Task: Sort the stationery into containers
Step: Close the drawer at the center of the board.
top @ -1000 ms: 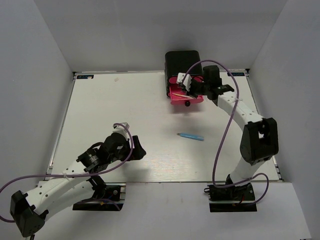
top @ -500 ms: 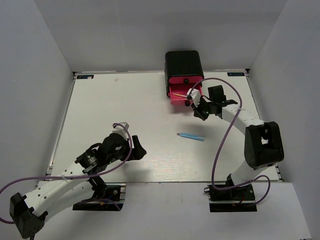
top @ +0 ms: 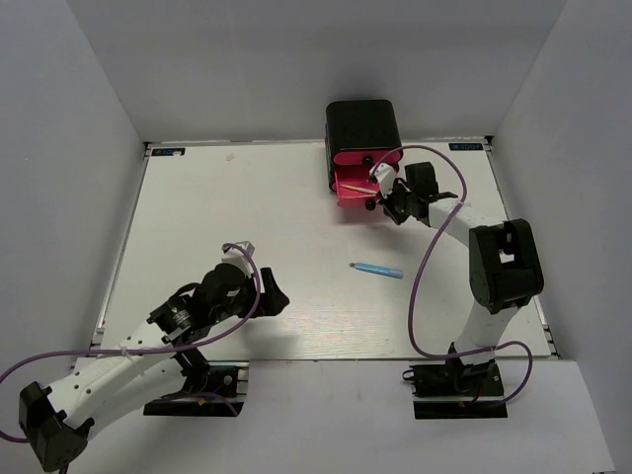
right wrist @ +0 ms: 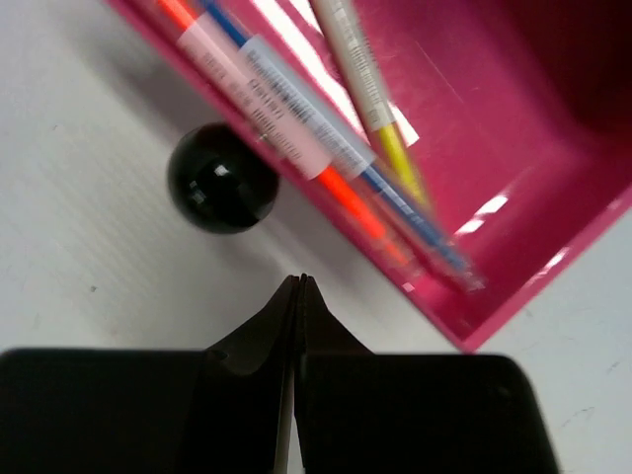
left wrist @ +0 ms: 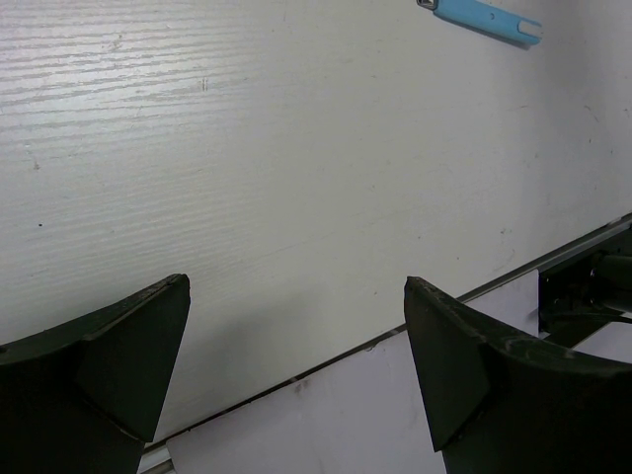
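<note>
Right tool (top: 383, 206), seen from above, is closed on nothing and sits just beside the knob (top: 370, 205) of the open pink drawer (top: 348, 190), with its arm reaching far forward. I judge the step is pushing the drawer in: press straight on its front, slowly.

From the left wrist, the left tool (left wrist: 296, 346) is spread open and empty, well above the tabletop (left wrist: 247, 148); the blue marker (left wrist: 484, 17) lies far ahead of it.

From the right wrist, the pens (right wrist: 296, 128) lie in the drawer, just beyond the shut fingertips.

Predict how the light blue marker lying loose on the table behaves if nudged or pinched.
The light blue marker looks straight, slim and plastic: probably stiff and light. It lies flat on the smooth table, so a sideways nudge may roll it. Narrow body: an off-centre pinch could let it pivot.
</note>
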You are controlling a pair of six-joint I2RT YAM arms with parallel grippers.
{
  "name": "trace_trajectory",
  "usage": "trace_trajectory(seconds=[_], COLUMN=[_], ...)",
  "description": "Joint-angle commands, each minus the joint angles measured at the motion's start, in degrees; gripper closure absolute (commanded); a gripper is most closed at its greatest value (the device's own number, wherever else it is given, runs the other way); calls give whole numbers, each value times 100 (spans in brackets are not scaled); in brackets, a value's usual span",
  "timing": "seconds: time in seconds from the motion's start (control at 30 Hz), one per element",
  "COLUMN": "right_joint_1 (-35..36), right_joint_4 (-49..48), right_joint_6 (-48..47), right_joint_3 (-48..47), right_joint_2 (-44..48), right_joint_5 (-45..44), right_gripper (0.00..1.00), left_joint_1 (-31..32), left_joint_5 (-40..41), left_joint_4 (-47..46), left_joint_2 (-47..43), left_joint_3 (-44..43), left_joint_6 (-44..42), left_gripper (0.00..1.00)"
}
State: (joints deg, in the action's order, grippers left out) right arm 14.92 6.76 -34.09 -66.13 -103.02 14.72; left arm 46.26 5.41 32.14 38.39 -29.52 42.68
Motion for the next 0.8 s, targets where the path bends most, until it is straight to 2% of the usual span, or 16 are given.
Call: trace_trajectory(seconds=[0.0,0.2,0.5,0.77], right_joint_1=[29,55,108,178], right_joint_4=[-1174,-1836,-2073,-2408], right_joint_6=[367,666,947,1071], right_joint_3=[82,206,-67,-339], right_joint_2=[98,89,-130,-455], right_joint_5=[-311,-461,-295,-575], right_gripper=[100,100,100,100], left_joint_1=[23,23,23,23], left_joint_5=[-31,-31,-31,-84], left_joint_4=[-94,-94,-94,-147], left_joint_2=[-69,-69,-69,107], left_joint_3=[34,34,34,-18], left_joint_6=[-58,-58,-58,-58], left_gripper=[1,1,1,1])
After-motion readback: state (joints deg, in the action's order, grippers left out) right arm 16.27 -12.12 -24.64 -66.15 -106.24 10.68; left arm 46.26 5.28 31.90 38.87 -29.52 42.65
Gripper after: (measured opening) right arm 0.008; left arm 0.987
